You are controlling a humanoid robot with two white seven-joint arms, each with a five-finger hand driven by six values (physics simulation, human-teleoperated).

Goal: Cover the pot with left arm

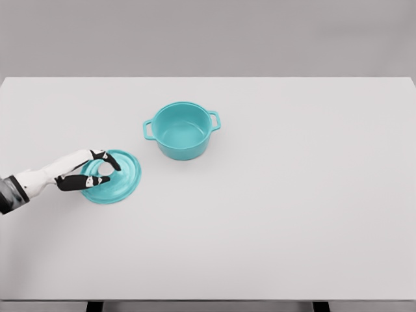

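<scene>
Now, head view: you are looking down on a white table (273, 227) with everything sitting left of the middle.
Left hand (84, 173): it is reaching in from the lower left and resting over the lid (123, 179), dark fingers (107, 159) curling around the knob at the lid's centre; whether they are already squeezing it is hard to tell.
Lid: it is lying flat on the table, under and just beyond the fingertips, its right half showing clear of the hand.
Pot (182, 130): it is standing upright and open, up and to the right of the lid, apart from it, handles pointing left and right.
Step in hand: you are securing the knob, in my judgement; be closing thumb and fingers evenly before lifting.
Doing it well: be keeping the lid level, raising it above the rim, and centring it over the opening before lowering.
Right hand: it is not showing.
</scene>
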